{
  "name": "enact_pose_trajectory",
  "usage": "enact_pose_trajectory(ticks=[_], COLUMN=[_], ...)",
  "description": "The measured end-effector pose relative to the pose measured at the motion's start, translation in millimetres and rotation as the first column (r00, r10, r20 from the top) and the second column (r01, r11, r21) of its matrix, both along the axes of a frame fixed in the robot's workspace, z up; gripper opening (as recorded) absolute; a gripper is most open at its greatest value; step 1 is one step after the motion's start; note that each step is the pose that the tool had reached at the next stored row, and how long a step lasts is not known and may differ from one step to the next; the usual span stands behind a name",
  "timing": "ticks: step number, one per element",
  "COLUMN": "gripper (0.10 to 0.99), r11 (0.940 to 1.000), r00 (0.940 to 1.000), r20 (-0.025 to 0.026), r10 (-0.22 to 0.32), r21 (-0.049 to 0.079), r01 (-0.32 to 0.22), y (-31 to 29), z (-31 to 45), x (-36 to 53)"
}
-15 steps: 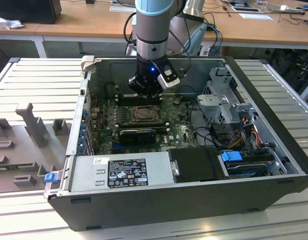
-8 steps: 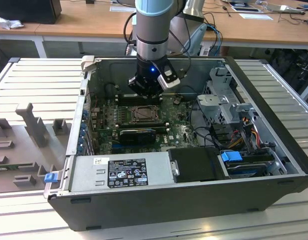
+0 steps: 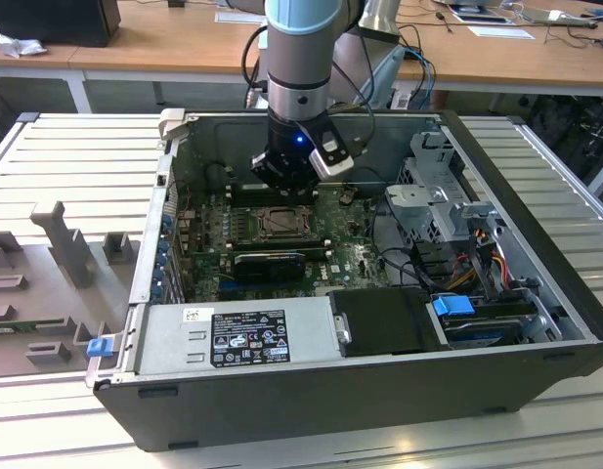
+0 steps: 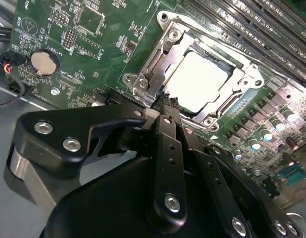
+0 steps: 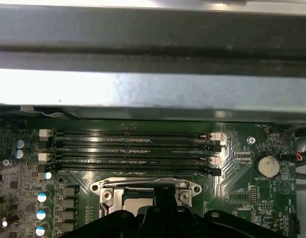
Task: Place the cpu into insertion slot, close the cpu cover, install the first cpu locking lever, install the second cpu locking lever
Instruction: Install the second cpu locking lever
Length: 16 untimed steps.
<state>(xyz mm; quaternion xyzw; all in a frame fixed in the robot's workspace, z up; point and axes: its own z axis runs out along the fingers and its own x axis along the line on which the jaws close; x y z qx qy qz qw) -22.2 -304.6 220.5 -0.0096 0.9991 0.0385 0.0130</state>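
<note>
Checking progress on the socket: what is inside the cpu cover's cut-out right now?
The cpu shows through the cpu cover, lying in the insertion slot. The gripper hides the cover's near edge.

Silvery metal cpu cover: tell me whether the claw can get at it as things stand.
Probably yes. The silvery metal cpu cover lies flat over the pale square cpu, and the black claw hangs right at its edge with nothing between them.
</note>
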Motion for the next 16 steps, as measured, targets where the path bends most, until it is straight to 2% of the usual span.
enact_pose_trajectory(ticks=[6, 10, 16], gripper=[0.106, 0.106, 0.106], r11=[1.0, 1.0, 1.0], r00=[1.0, 1.0, 1.0], r20=[0.0001, 0.0001, 0.0001], r10=[0.0, 0.0, 0.0], r21=[0.0, 0.0, 0.0], r01=[0.0, 0.0, 0.0], y=[-0.1, -2.7, -10.5], z=[17.9, 18.2, 17.6], x=[0.1, 0.1, 0.1])
